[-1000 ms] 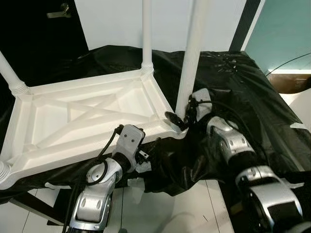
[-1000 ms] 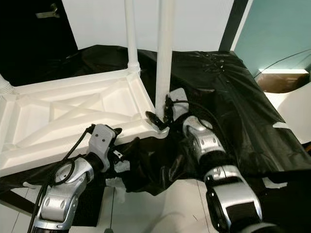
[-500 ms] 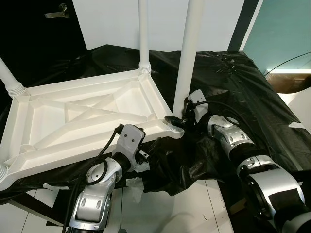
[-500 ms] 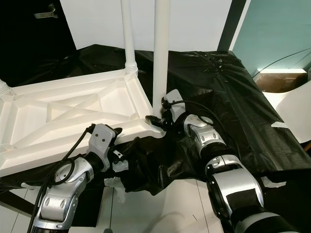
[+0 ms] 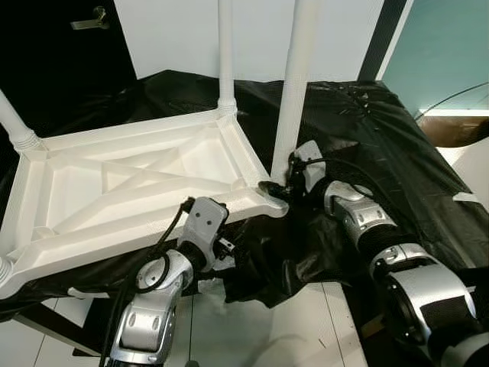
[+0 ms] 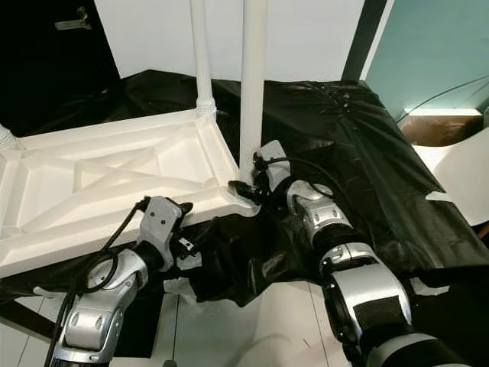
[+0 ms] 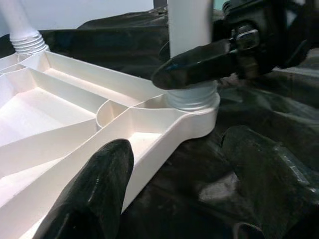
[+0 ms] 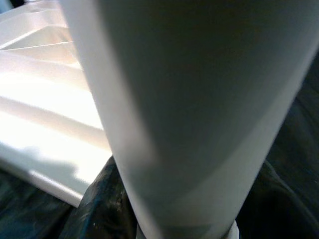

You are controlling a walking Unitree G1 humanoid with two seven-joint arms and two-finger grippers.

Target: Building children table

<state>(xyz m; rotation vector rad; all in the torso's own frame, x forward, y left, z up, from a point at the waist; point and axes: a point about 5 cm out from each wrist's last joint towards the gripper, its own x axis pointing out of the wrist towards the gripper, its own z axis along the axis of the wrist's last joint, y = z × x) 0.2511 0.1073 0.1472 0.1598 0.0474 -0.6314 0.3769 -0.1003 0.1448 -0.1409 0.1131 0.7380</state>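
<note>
Tabletop (image 5: 137,183) lies upside down on a black sheet (image 5: 367,138), ribbed underside facing up, with white legs standing at its corners. Nearest the robot's right side is the leg (image 5: 294,84) now being fitted: it stands upright, its long axis vertical, its threaded foot seated in the corner socket (image 7: 192,102).

Right hand (image 5: 279,186) reaches in from the right, across the sheet, and grips the leg just above the socket; in the left wrist view one black finger (image 7: 197,62) crosses the front of the leg, pressed against it. So this hand is closed on the leg, low down, at right angles to the leg's axis. That is the relation that matters: a turn of the wrist would spin the leg about its own upright axis and drive the thread home.

Left hand (image 7: 184,189) sits at the near long edge of the tabletop, to the left of the socket and a little above the rim. Its fingers are spread wide, one on either side of the rim, and they hold nothing. It looks placed to steady the tabletop.

Judging by the exposed thread, the leg is probably not fully screwed down yet.
</note>
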